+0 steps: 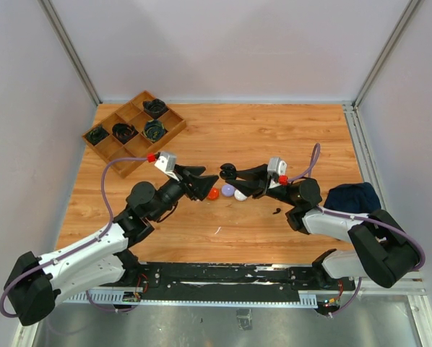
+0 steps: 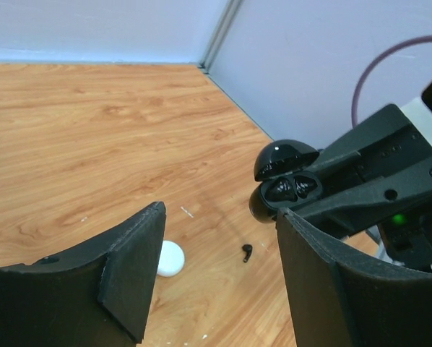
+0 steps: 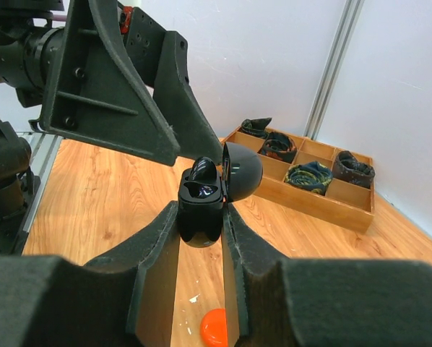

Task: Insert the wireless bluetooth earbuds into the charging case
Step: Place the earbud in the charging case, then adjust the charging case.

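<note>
- Tiny black stemmed earbud [image 2: 246, 252] lies on the wooden table [image 2: 93, 144]. The left wrist view shows its shape best.
- Glossy black round charging case [image 3: 201, 202], lid hinged open and mouth facing the left gripper [image 2: 219, 238], is clamped in the right gripper [image 3: 201, 223].
- Left jaws are apart and empty.
- Compartmented wooden tray [image 3: 317, 206] holds coiled dark cables [image 3: 308, 176].

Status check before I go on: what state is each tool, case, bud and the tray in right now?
black case: lid open.
right tool: shut on black case, held above table.
left tool: open, empty.
black earbud: loose on table, not in case.
white case: closed, on table.
red-orange case: closed, on table.
purple case: closed, on table.
wooden tray: cables coiled in four compartments.
</note>
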Controlling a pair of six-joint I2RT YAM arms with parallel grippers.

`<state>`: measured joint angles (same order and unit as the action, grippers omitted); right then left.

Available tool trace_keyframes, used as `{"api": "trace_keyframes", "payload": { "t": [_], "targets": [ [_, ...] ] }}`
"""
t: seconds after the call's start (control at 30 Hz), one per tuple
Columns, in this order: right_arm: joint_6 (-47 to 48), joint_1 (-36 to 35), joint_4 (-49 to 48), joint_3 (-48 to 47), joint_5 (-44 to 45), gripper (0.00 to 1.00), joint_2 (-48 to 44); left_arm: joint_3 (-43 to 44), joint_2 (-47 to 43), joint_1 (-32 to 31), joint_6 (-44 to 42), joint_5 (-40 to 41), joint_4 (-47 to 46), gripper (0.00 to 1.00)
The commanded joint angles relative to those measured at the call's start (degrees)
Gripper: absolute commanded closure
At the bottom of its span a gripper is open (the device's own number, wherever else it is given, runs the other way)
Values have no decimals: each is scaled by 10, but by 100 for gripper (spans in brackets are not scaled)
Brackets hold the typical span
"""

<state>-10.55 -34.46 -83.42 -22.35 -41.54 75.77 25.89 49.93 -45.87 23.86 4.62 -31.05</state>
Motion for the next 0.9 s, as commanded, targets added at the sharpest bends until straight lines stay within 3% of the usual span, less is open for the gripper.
{"api": "trace_keyframes", "payload": {
  "t": [0.0, 0.3, 0.7, 0.87],
  "targets": [
    [-19, -3, -39, -5, -13, 84, -5, -30, -17, 34, 5, -104, -51, 32],
    [-73, 2, -39, -18, -34, 84, -1, -83, -3, 102, 19, -281, -192, 32],
    [-116, 2, -41, -43, -96, 84, 8, -111, 54, 110, 38, -342, -354, 32],
    [-132, 2, -43, -54, -115, 84, 12, -119, 79, 111, 61, -343, -398, 36]
  ]
}}
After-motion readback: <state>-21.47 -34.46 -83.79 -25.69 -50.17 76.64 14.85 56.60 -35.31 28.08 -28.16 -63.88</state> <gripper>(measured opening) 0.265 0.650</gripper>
